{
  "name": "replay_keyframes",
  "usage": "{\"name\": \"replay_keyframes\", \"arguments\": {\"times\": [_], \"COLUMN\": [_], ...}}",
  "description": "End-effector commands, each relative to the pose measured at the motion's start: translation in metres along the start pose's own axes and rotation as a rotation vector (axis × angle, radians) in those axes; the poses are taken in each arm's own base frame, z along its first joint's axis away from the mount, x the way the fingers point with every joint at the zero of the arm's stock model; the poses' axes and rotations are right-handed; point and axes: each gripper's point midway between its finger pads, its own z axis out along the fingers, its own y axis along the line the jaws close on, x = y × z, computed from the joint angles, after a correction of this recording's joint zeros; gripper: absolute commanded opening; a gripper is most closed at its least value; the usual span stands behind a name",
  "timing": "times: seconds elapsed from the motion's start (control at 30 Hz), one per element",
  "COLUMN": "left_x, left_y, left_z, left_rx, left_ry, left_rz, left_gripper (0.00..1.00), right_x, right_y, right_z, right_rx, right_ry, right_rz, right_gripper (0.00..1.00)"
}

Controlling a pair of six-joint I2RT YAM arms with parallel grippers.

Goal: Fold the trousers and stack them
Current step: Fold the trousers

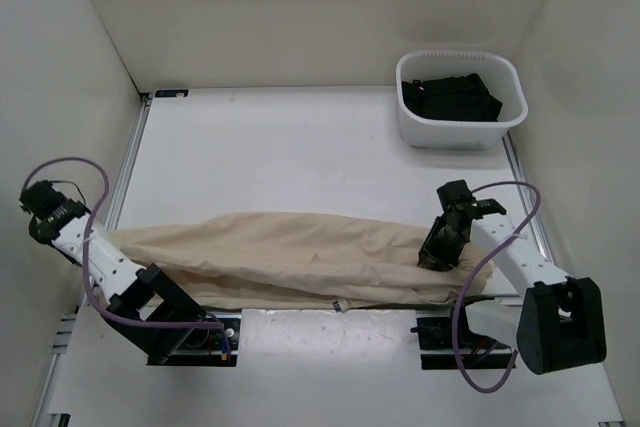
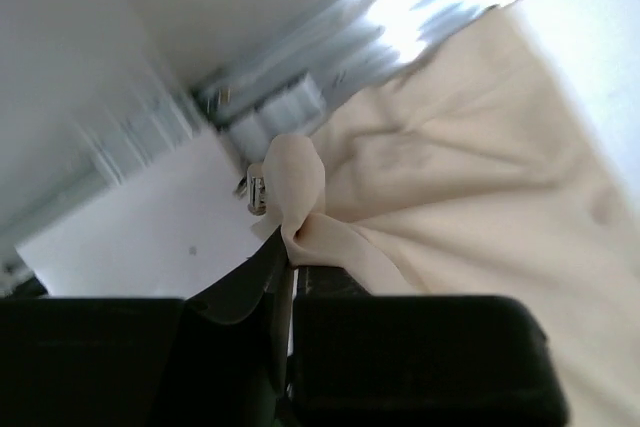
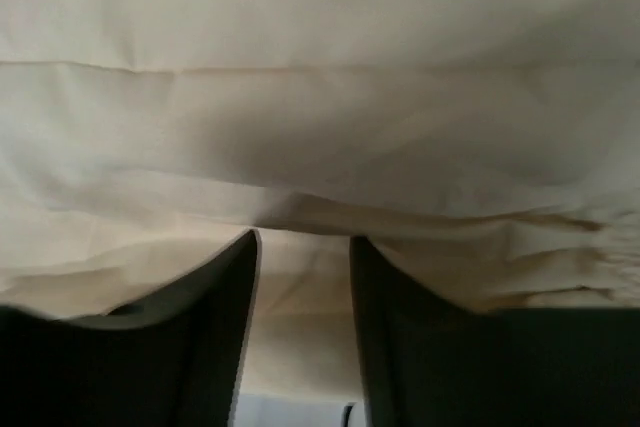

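From where I stand, the trousers [image 1: 300, 257] lie in one long beige band along the near edge of the counter [image 1: 300, 147]. They reach from its left edge almost to its right edge, just ahead of the two arm bases. That lengthwise spread looks deliberate to me: each arm gets one end of the garment within easy reach, so the cloth can be drawn flat before it is doubled over. The left pincer [image 2: 290, 265] is clamped tight on a small tuft at the left end, and a knot of fabric pokes out past its tips. From there the rest of the cloth fans away in shallow creases, which suggests this end is being held as an anchor. The right pincer [image 1: 435, 259] is tipped down onto the right end, its fingers [image 3: 215, 297] pressed into the fabric. They stand a narrow way apart with a pucker of cloth between them, not yet visibly pinched. I judge it is settling for a matching grip. The risk is that it catches only the top layer, so the fold would drag unevenly. At the far right corner sits a white tub [image 1: 505, 72] holding black garments [image 1: 450, 97], well apart from the trousers and seemingly no part of this step. No fold across the length shows yet, so most of the job remains.
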Motion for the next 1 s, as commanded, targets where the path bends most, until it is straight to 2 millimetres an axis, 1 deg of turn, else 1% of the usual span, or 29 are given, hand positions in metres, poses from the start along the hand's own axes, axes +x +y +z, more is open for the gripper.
{"name": "replay_keyframes", "arguments": {"times": [0.0, 0.03, 0.07, 0.1, 0.13, 0.17, 0.2, 0.23, 0.3, 0.37, 0.4, 0.43, 0.47, 0.5, 0.53, 0.57, 0.6, 0.63, 0.7, 0.73, 0.77, 0.8, 0.87, 0.93, 0.97], "left_x": [-0.059, -0.059, -0.059, -0.059, -0.051, -0.047, -0.044, -0.036, -0.032, -0.029, -0.029, -0.029, -0.029, -0.029, -0.029, -0.029, -0.029, -0.029, -0.030, -0.030, -0.030, -0.030, -0.030, -0.030, -0.026], "left_y": [-0.018, -0.019, -0.017, -0.017, -0.021, -0.019, -0.022, -0.022, -0.022, -0.024, -0.022, -0.022, -0.021, -0.021, -0.021, -0.021, -0.021, -0.019, -0.018, -0.018, -0.018, -0.018, -0.017, -0.017, -0.017], "left_z": [-0.028, -0.025, -0.025, -0.026, -0.023, -0.020, -0.021, -0.016, -0.016, -0.014, -0.014, -0.014, -0.014, -0.014, -0.014, -0.014, -0.014, -0.014, -0.016, -0.016, -0.016, -0.016, -0.016, -0.016, -0.014], "left_rx": [0.086, 0.078, 0.069, 0.052, 0.059, 0.045, 0.050, 0.050, 0.049, 0.046, 0.037, 0.037, 0.028, 0.027, 0.027, 0.027, 0.027, 0.018, 0.019, 0.019, 0.019, 0.019, 0.010, 0.009, 0.009], "left_ry": [-0.164, -0.154, -0.154, -0.157, -0.134, -0.123, -0.123, -0.102, -0.098, -0.090, -0.090, -0.090, -0.090, -0.090, -0.090, -0.090, -0.090, -0.091, -0.099, -0.099, -0.099, -0.099, -0.100, -0.100, -0.090], "left_rz": [0.004, 0.013, 0.013, 0.022, 0.039, 0.041, 0.049, 0.055, 0.056, 0.067, 0.066, 0.066, 0.066, 0.066, 0.066, 0.066, 0.066, 0.066, 0.063, 0.063, 0.063, 0.063, 0.063, 0.063, 0.066], "left_gripper": [0.18, 0.18, 0.18, 0.18, 0.18, 0.18, 0.18, 0.18, 0.18, 0.18, 0.18, 0.19, 0.19, 0.19, 0.19, 0.19, 0.19, 0.19, 0.19, 0.19, 0.19, 0.19, 0.19, 0.19, 0.19], "right_x": [-0.012, -0.013, -0.024, -0.027, -0.020, -0.016, -0.010, -0.005, 0.011, 0.021, 0.022, 0.022, 0.026, 0.029, 0.034, 0.032, 0.033, 0.030, 0.026, 0.029, 0.030, 0.033, 0.034, 0.037, 0.043], "right_y": [0.031, 0.028, 0.031, 0.026, 0.016, 0.015, 0.014, 0.018, 0.025, 0.022, 0.014, 0.006, -0.010, -0.012, -0.009, -0.005, -0.007, -0.002, 0.001, -0.001, 0.001, -0.003, -0.002, -0.004, -0.009], "right_z": [-0.027, -0.038, -0.055, -0.061, -0.066, -0.067, -0.068, -0.069, -0.067, -0.067, -0.064, -0.061, -0.058, -0.057, -0.056, -0.056, -0.059, -0.060, -0.061, -0.056, -0.057, -0.055, -0.057, -0.052, -0.048], "right_rx": [-0.129, -0.105, -0.087, -0.049, -0.013, -0.011, -0.024, -0.057, -0.102, -0.083, -0.029, 0.026, 0.088, 0.085, 0.068, 0.031, -0.002, -0.032, -0.095, -0.096, -0.105, -0.095, -0.092, -0.086, -0.066], "right_ry": [-0.074, -0.105, -0.162, -0.176, -0.145, -0.112, -0.082, -0.058, -0.009, 0.015, 0.030, 0.052, 0.099, 0.105, 0.112, 0.089, 0.049, 0.017, -0.043, -0.025, -0.014, -0.007, -0.002, 0.006, 0.021], "right_rz": [-0.203, -0.251, -0.309, -0.334, -0.357, -0.380, -0.419, -0.442, -0.525, -0.564, -0.506, -0.458, -0.374, -0.308, -0.190, -0.112, -0.049, 0.056, 0.145, 0.221, 0.238, 0.267, 0.327, 0.388, 0.402], "right_gripper": [0.50, 0.60, 0.71, 0.75, 0.75, 0.76, 0.76, 0.79, 0.84, 0.88, 0.93, 0.94, 0.94, 0.94, 0.96, 0.96, 0.96, 0.96, 0.96, 0.96, 0.96, 0.96, 0.96, 0.96, 0.96]}}
